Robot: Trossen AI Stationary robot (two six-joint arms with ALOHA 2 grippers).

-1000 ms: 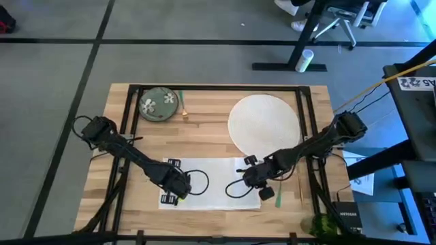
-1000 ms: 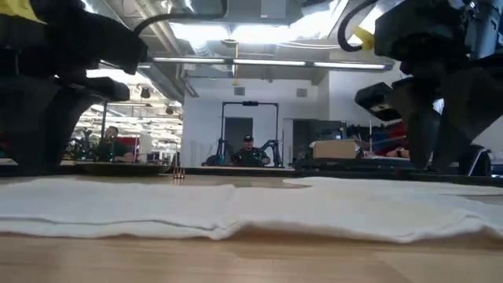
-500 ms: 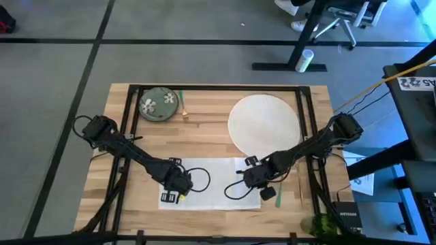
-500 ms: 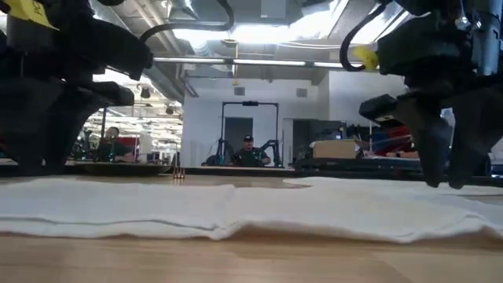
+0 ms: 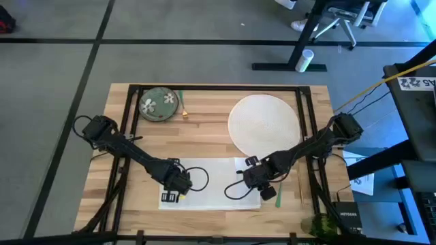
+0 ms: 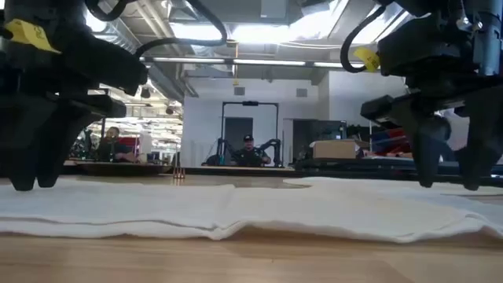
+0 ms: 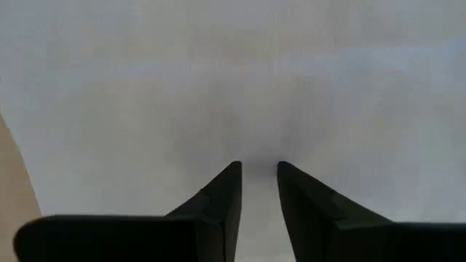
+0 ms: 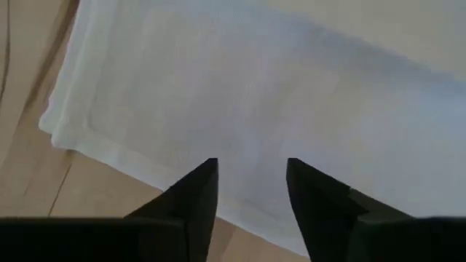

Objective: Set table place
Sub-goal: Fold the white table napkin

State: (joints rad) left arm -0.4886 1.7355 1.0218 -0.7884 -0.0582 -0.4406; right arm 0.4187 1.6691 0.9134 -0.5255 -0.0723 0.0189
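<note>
**Grippers poised over napkin, one at each end**

Left gripper [image 5: 178, 182] and right gripper [image 5: 259, 178]: both slightly parted, holding nothing. Below them on the desk [image 5: 204, 136], the napkin [image 5: 214, 185], long axis running arm to arm. Farther back: placemat [image 5: 264, 124], then green dish [image 5: 159, 105].
</note>
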